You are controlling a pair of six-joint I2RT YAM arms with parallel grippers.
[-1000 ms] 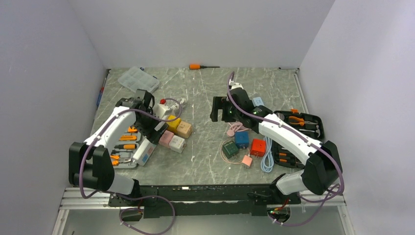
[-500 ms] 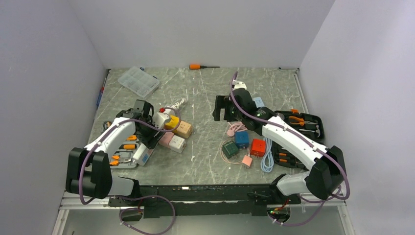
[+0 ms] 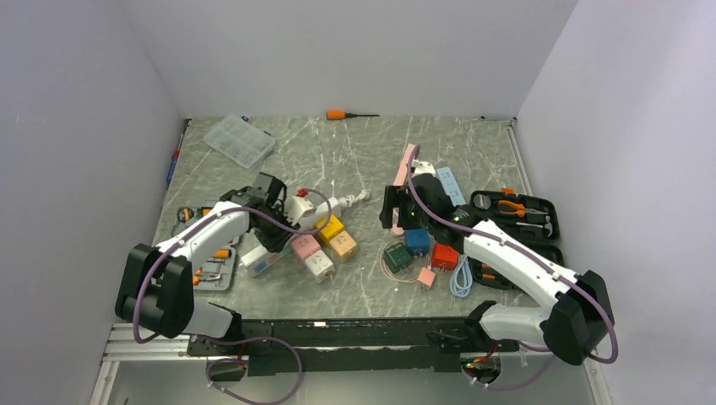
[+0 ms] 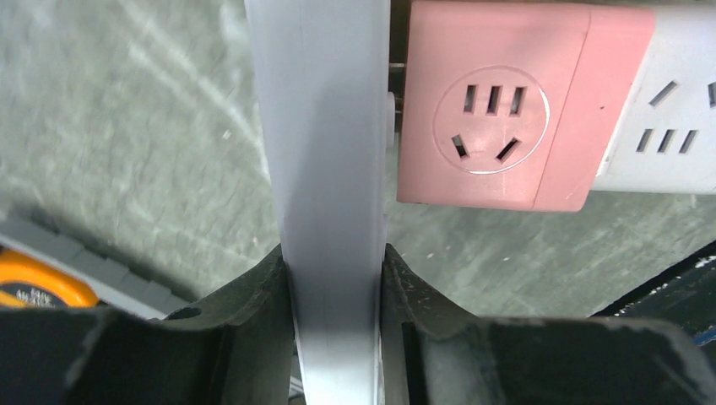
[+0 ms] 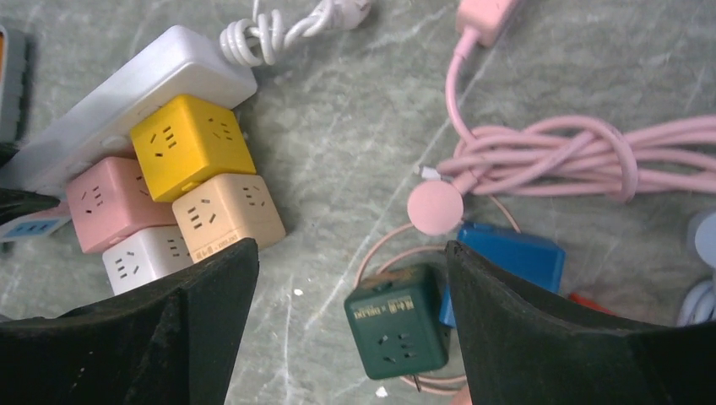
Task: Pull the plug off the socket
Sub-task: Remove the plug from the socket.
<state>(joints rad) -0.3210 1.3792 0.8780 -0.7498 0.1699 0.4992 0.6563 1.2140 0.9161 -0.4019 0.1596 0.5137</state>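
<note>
The socket (image 3: 301, 208), a long white power strip, lies left of centre with its coiled white cord (image 3: 338, 203) at the far end. My left gripper (image 3: 268, 243) is shut on the strip's narrow body (image 4: 321, 126). Several cube plugs sit along the strip: yellow (image 5: 190, 143), tan (image 5: 224, 211), pink (image 4: 494, 105) and white (image 5: 143, 257). The pink cube sits hard against the strip just right of my fingers (image 4: 245, 304). My right gripper (image 5: 350, 249) hangs open above a loose dark green cube (image 5: 395, 329), with nothing between its fingers.
Around the green cube lie a blue cube (image 3: 416, 240), a red cube (image 3: 445, 255) and a pink cord bundle (image 5: 557, 156). An open black tool case (image 3: 515, 215) is at the right and a tray of orange tools (image 3: 211, 257) at the left. A clear organiser box (image 3: 241, 139) and an orange screwdriver (image 3: 342, 114) lie at the back.
My left gripper has closed on the strip, and strip and cubes have shifted right and toward the near edge. The right gripper has moved nearer, over the loose cubes.
</note>
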